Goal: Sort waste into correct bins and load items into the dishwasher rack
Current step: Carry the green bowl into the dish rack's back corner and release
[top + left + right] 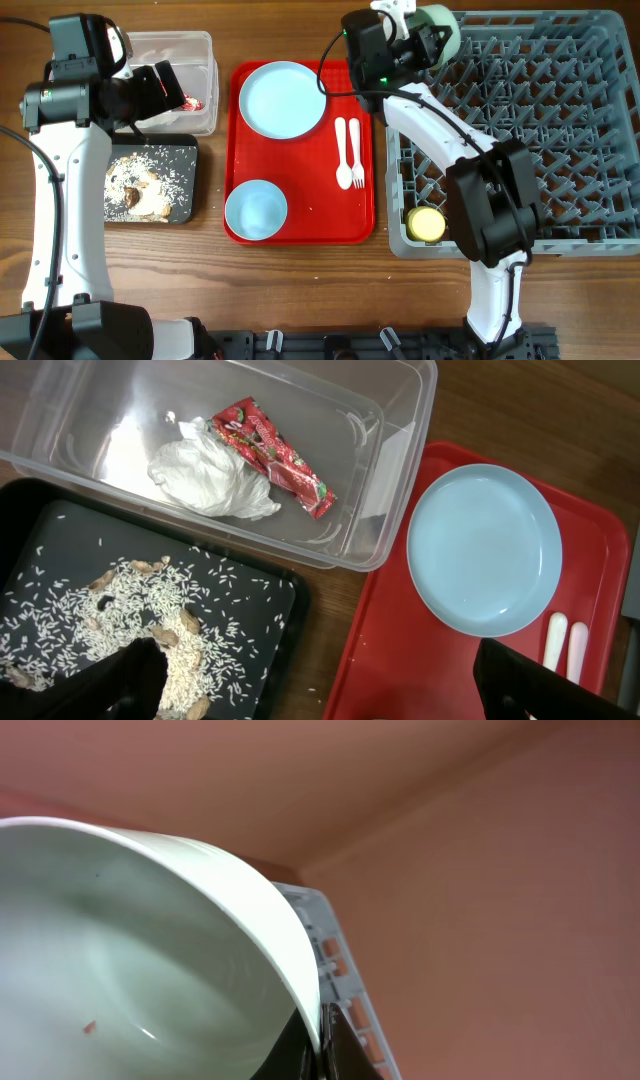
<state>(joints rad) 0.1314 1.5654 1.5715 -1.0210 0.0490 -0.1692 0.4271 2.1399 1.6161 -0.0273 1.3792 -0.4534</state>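
Observation:
My right gripper is shut on the rim of the pale green bowl and holds it tilted over the far left corner of the grey dishwasher rack. In the right wrist view the bowl fills the left side, its rim pinched between the jaws. My left gripper is open and empty above the clear tub and the black tray. The tub holds the red wrapper and the white napkin. The black tray holds rice crumbs. A yellow cup stands in the rack.
The red serving tray lies between the bins and the rack. It carries the light blue plate, the light blue bowl and the white fork and spoon. Wooden table lies in front.

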